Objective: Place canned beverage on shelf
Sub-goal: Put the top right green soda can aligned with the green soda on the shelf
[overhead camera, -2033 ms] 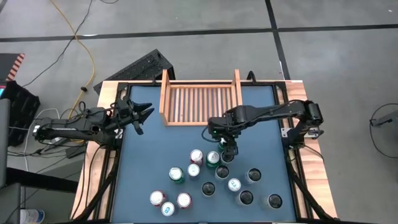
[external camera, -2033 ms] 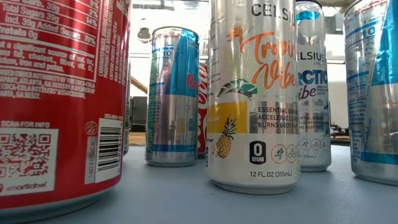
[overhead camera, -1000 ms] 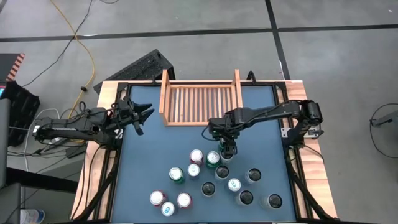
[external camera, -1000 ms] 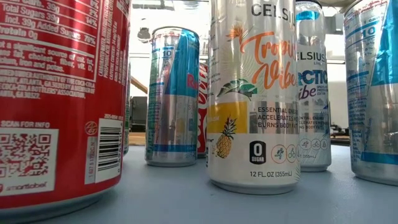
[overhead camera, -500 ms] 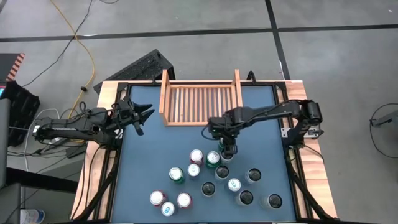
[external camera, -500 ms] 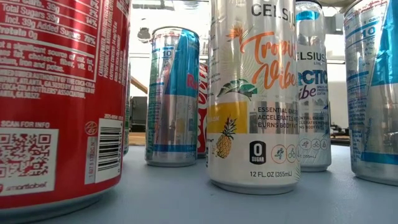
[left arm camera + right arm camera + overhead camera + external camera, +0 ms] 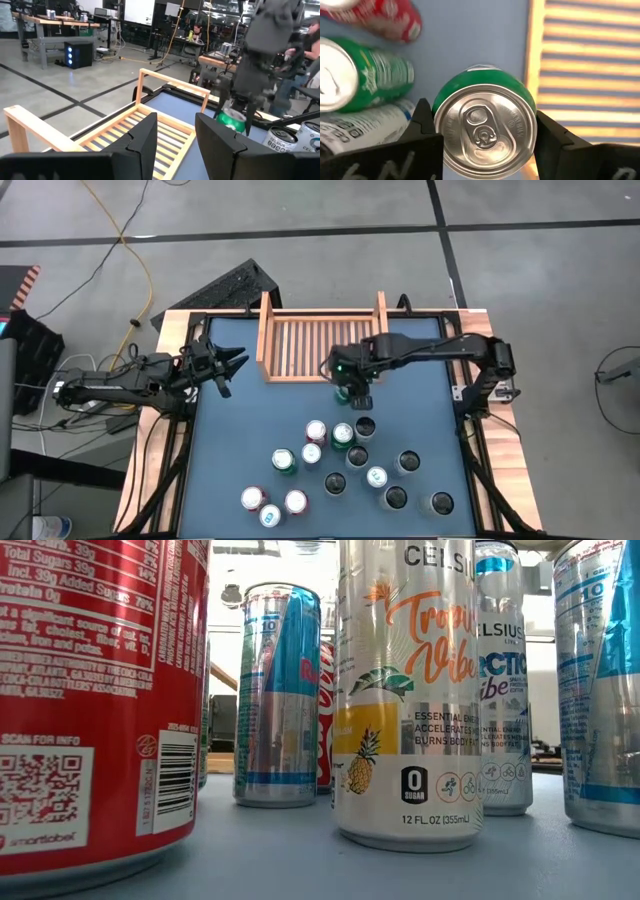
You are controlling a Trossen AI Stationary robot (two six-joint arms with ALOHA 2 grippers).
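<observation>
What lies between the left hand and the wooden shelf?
Nothing: in the high view only bare blue tabletop separates the left hand from the shelf; the right hand holds the green can elsewhere.

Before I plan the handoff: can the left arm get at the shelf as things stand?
Probably yes: the left gripper sits beside the shelf, nothing between them; the right gripper, holding the green can, is just in front of the shelf.

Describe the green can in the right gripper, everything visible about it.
The green can is a green-bodied aluminium drink can with a silver top and an unopened pull tab. It is upright, clamped between the right gripper's two dark fingers, one on each side. From above it sits near the shelf's front edge, just right of its middle. The left wrist view shows it lifted off the blue tabletop.
</observation>
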